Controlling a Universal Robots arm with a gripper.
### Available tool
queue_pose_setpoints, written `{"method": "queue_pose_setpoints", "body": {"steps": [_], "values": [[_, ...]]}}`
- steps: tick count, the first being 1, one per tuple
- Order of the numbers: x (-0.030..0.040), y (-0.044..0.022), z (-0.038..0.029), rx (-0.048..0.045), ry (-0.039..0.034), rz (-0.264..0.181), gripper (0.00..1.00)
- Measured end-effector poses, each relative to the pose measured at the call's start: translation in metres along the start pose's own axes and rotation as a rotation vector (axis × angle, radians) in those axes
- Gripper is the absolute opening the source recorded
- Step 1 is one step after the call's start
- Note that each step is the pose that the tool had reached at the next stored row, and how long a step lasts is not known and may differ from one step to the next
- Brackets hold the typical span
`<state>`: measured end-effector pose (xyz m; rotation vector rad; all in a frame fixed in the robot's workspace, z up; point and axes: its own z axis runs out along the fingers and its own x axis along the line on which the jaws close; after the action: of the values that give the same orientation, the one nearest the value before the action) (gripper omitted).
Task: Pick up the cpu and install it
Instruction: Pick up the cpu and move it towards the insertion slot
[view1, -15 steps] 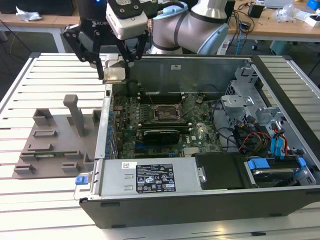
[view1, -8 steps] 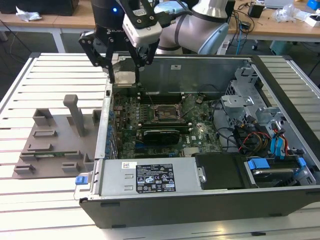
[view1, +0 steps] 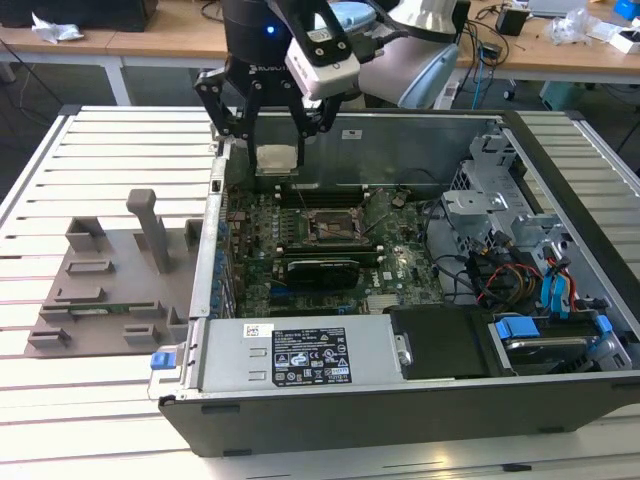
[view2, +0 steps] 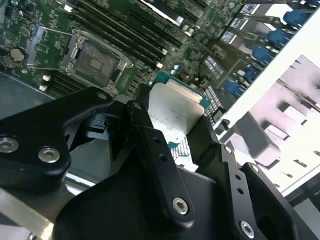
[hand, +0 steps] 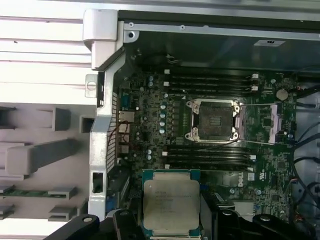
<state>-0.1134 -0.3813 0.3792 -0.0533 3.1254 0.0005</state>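
Exterior view: the gripper (view1: 278, 148) hangs over the open computer case (view1: 400, 395), near its far corner at the exterior view's left, with its jaws clamped on the cpu (view1: 277, 158). The chip is held flat, clear of the green board (view1: 400, 265), with its silvery plate facing up. In the first wrist view the black fingers (hand: 225, 227) press on two opposite sides of the chip. The dark socket (hand: 214, 120) lies apart from it on the board, with its metal frame swung open. A long black card (view1: 320, 268) sits just beside the socket. A gray tray (view1: 110, 285) of holders lies outside the case.
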Motion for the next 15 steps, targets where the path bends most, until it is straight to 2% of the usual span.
{"method": "queue_pose_setpoints", "body": {"steps": [4, 5, 13, 15], "values": [[-0.0124, 0.0021, 0.0049, 0.0011, 0.0007, 0.000, 0.55], [-0.0184, 0.0030, 0.0073, 0.0016, 0.0009, 0.000, 0.55], [-0.0388, 0.0041, 0.0140, 0.0027, 0.0012, 0.000, 0.55], [-0.0462, 0.0044, 0.0163, 0.0031, 0.0014, 0.000, 0.55]]}}
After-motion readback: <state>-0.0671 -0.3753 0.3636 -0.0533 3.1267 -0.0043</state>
